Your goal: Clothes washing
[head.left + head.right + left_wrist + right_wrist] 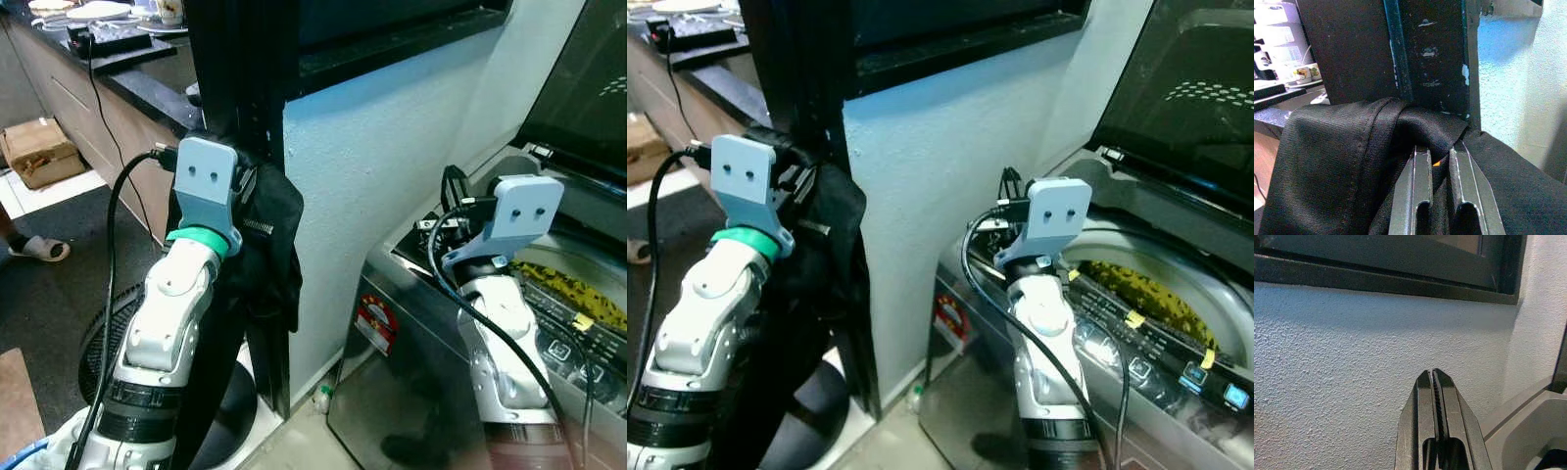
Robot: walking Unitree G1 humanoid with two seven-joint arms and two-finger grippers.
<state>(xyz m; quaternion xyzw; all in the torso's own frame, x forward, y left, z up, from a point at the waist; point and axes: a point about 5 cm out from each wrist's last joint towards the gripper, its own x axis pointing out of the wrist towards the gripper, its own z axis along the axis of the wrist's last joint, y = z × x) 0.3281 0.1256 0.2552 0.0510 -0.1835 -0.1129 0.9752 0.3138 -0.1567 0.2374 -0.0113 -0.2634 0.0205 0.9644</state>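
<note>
1. Your left end effector [1439, 164] was pinched narrow on a fold of the black garment [1332, 161], held up against the dark door frame [1415, 54] at the corner of the pale blue wall [392, 196]. Only a thin bunch of cloth sat between the fingers [1415, 196], so a quick swing could have let it slide out.

2. Most of the garment hung loose below the left wrist, draped along the forearm. You risked it snagging on the frame edge or wrapping the cable as the arm travelled.

3. Your right end effector [1436, 382] was fully closed with nothing in it, pointing at the wall just beside the near left corner of the washing machine [411, 323]. Moving it forward carelessly could have scraped the wall or the machine's rim.

4. The washing machine stood to your right with its lid [1185, 88] up and something yellow and black [1141, 294] already in the drum. The garment was well apart from the opening, still on the far side of the wall corner.

5. In my judgement, the carry across was the danger: a trailing hem could have caught on the machine's left edge or the control panel [1146, 357], or dropped to the floor [294, 446] short of the drum.
</note>
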